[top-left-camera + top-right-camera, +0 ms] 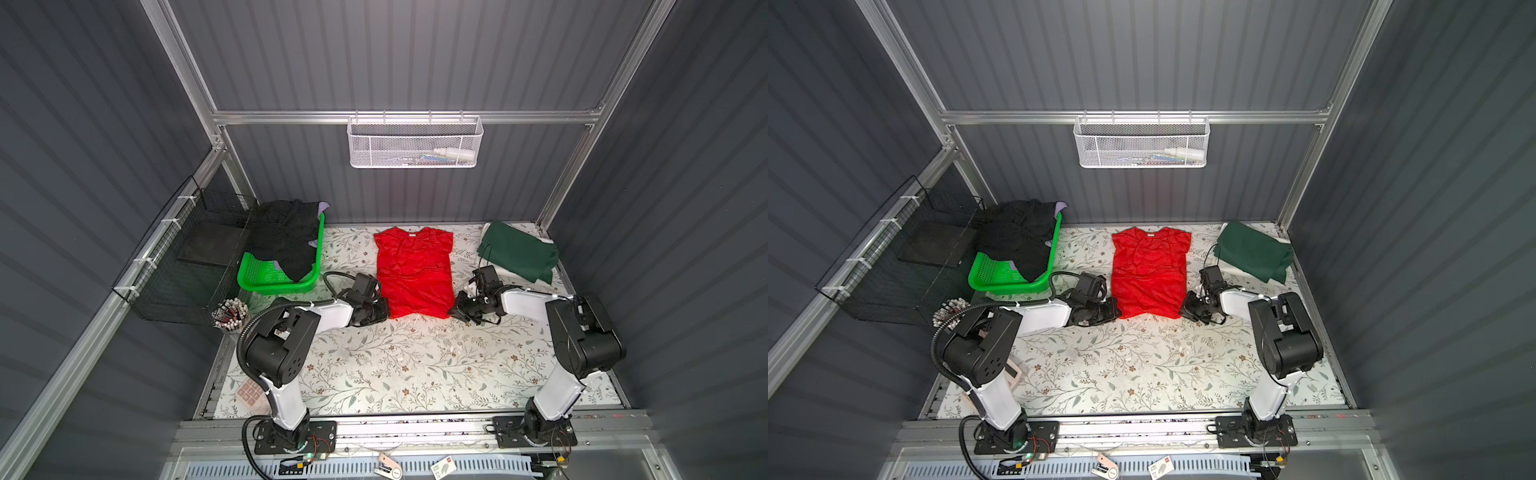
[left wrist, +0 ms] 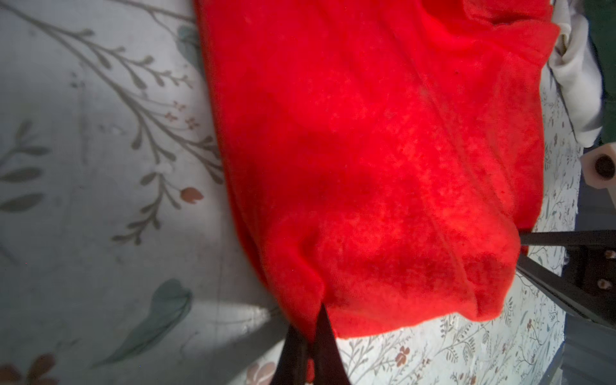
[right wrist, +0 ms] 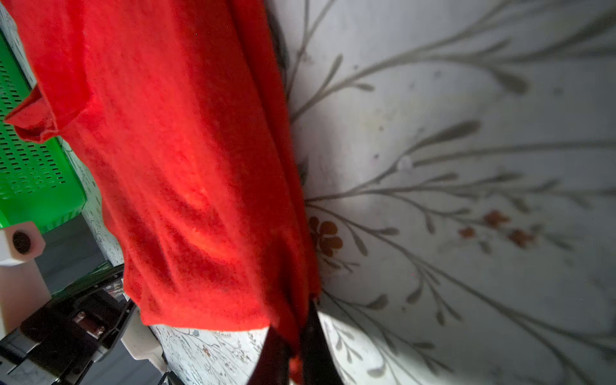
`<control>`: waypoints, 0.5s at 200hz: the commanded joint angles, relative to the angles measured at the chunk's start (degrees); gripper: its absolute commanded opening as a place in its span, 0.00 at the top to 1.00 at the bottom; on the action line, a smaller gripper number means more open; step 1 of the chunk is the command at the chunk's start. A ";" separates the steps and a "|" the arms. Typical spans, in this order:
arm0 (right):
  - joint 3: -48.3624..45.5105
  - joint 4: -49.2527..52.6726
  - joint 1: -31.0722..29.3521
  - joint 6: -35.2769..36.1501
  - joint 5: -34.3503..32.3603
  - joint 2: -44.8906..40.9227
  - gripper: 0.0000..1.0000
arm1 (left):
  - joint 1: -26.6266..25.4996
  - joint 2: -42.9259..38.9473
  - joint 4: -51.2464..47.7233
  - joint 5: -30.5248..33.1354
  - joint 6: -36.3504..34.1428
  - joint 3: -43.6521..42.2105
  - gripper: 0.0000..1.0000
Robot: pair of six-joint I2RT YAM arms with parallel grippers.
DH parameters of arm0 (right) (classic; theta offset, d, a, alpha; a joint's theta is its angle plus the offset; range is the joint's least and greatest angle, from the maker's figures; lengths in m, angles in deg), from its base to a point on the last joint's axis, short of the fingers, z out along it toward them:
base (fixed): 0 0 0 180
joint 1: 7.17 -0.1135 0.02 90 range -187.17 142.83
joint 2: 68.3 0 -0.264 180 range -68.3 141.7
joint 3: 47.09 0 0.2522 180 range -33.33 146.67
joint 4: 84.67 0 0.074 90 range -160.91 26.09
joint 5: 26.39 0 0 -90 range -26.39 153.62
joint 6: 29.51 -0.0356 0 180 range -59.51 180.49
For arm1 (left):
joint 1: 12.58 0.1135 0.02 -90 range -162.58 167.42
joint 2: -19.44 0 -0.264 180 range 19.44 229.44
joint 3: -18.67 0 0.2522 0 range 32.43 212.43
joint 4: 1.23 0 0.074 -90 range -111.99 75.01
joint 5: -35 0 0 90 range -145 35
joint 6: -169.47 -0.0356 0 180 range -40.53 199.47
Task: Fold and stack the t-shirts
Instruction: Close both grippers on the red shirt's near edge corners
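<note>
A bright red t-shirt (image 1: 413, 272) (image 1: 1149, 272) lies flat mid-table, collar toward the back wall. My left gripper (image 1: 386, 309) (image 1: 1116, 312) (image 2: 311, 330) is shut on its near left hem corner; red cloth (image 2: 383, 166) is pinched between the black fingers. My right gripper (image 1: 453, 308) (image 1: 1183, 309) (image 3: 301, 328) is shut on the near right hem corner of the same shirt (image 3: 186, 166). A folded dark green t-shirt (image 1: 517, 251) (image 1: 1254, 249) lies at the back right on white cloth (image 2: 573, 83). Black and lavender t-shirts (image 1: 284, 237) (image 1: 1019, 235) are heaped in the basket.
The green plastic lattice basket (image 1: 270, 278) (image 1: 1000, 278) (image 3: 30, 173) stands at the back left. A black wire rack (image 1: 183, 257) hangs on the left wall, with a cup of pens (image 1: 230, 313) below it. A white mesh basket (image 1: 415, 143) hangs on the back rail.
</note>
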 commanded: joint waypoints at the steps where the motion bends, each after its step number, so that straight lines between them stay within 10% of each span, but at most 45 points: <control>1: 2.09 2.49 0.35 1.24 -0.62 0.00 1.00 | -0.28 -0.37 -6.94 2.75 -2.02 -0.13 1.00; 100: 4.85 9.43 0.28 1.66 -0.32 -11.83 1.00 | -0.26 -13.51 -17.37 7.02 -7.62 5.87 1.00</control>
